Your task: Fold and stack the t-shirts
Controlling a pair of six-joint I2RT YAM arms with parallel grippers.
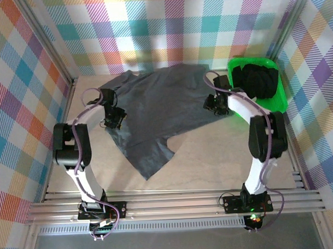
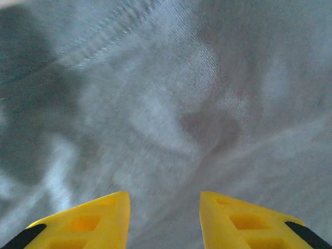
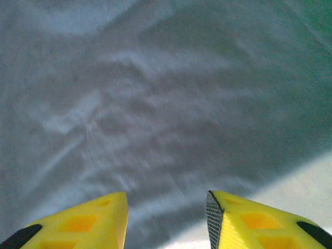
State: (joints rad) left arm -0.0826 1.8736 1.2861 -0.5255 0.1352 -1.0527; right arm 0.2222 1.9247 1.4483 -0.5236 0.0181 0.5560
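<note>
A dark slate grey t-shirt point(image 1: 158, 111) lies spread across the middle of the table, rumpled, with one corner reaching toward the near edge. My left gripper point(image 1: 113, 122) hovers over its left edge, jaws open, nothing between the yellow fingers point(image 2: 98, 220); grey cloth point(image 2: 171, 114) lies below them. My right gripper point(image 1: 214, 107) is over the shirt's right edge, also open and empty, with cloth point(image 3: 155, 104) and a strip of bare table beneath its fingers point(image 3: 249, 223). More t-shirts, black point(image 1: 256, 80), sit bunched in a green bin.
The green bin point(image 1: 279, 101) stands at the back right, close to the right arm. Checked walls enclose the table on three sides. Bare tabletop point(image 1: 211, 161) lies between the shirt and the arm bases.
</note>
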